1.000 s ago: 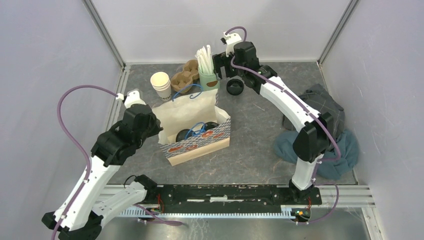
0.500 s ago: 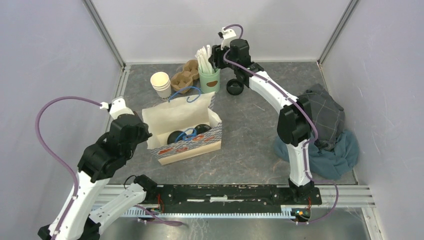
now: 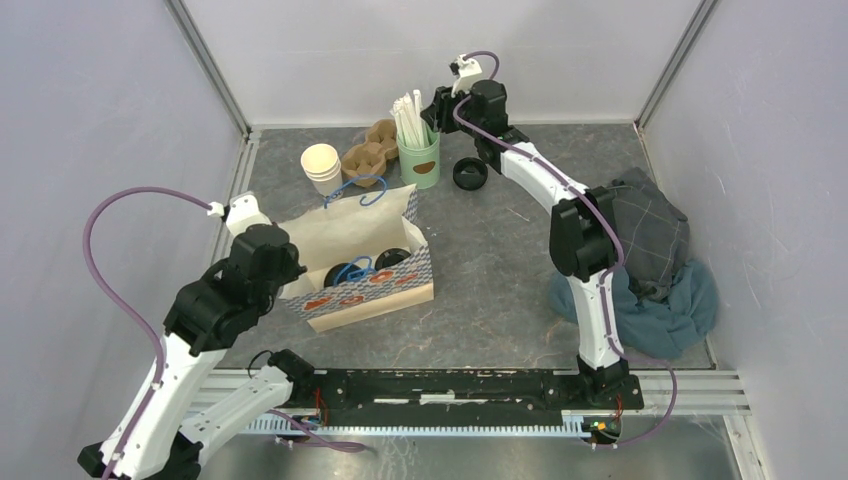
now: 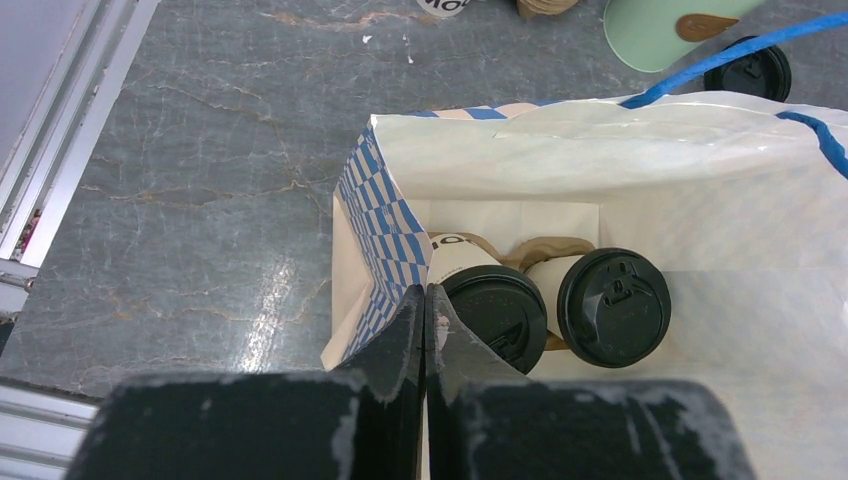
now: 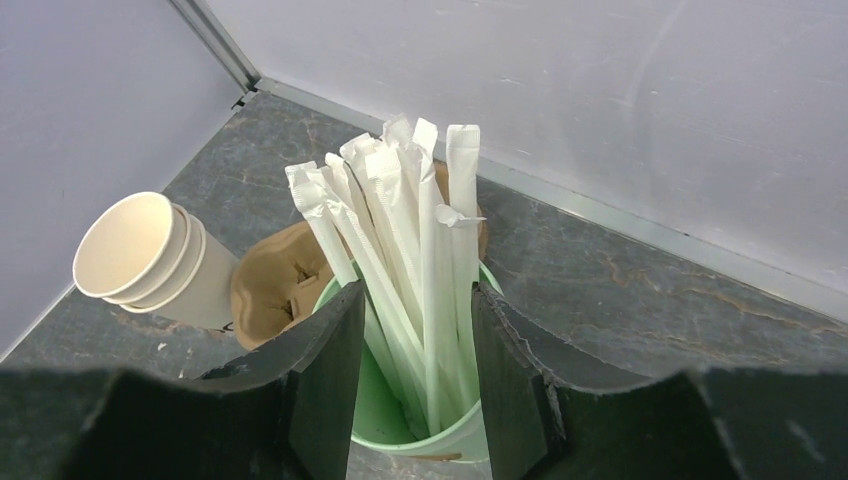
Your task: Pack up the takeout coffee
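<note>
Two takeout coffees with black lids (image 4: 613, 305) (image 4: 495, 315) stand inside the blue-checked paper bag (image 3: 360, 290), and the top view shows their lids (image 3: 395, 258). My left gripper (image 4: 425, 300) is shut on the bag's left rim (image 4: 385, 225), right beside the nearer lid. It reaches the bag's left end (image 3: 292, 275) in the top view. My right gripper (image 5: 418, 290) hovers at the back over the green cup (image 5: 440, 440) of wrapped straws (image 5: 420, 220). Its jaws stand apart on either side of the bundle. I cannot tell whether they touch it.
Stacked lidless white cups (image 3: 321, 165) and a brown cardboard carrier (image 3: 368, 150) sit left of the green straw cup (image 3: 420, 160). A loose black lid (image 3: 469, 175) lies to its right. Crumpled grey and teal cloths (image 3: 650, 260) are heaped by the right wall.
My left gripper has dragged the bag leftward and nearer to me. My right gripper has shifted over the straw cup, and its jaws have narrowed from wide open.
</note>
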Robot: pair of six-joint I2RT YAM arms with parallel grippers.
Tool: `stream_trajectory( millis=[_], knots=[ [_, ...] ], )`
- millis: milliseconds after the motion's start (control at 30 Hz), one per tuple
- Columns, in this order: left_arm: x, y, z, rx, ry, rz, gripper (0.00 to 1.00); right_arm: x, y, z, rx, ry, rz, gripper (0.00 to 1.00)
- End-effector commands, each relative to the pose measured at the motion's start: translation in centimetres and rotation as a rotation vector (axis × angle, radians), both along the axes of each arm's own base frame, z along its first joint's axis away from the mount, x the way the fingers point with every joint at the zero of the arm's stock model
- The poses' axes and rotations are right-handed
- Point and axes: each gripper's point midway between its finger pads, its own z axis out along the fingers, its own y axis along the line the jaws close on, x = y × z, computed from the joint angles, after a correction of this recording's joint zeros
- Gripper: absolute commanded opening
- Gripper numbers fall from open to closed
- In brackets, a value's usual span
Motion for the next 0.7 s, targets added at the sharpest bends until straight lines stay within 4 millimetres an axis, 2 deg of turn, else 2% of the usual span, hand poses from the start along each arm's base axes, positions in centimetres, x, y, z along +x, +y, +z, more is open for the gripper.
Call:
stream_trajectory(
  millis=[0, 300, 533, 667],
  knots=[
    [0.1, 0.3, 0.3, -0.012, -0.017, 0.033, 0.02, 0.9, 1.2, 2.8, 0.095, -0.085, 0.037, 0.50],
    [0.9, -1.0, -0.3, -0.016, 0.011, -0.003, 0.02, 2.7, 1.4, 1.7, 0.117, -0.086, 0.015, 0.48],
    [1.0, -0.9, -0.4, -0.019, 0.007, 0.001, 0.02, 3.1, 1.8, 0.5, 0.128, -0.077, 0.024, 0.44],
    [1.0, -0.9, -0.4, -0.019, 0.007, 0.001, 0.02, 3.2, 2.2, 0.7, 0.153, -0.083, 0.042, 0.42]
  ],
)
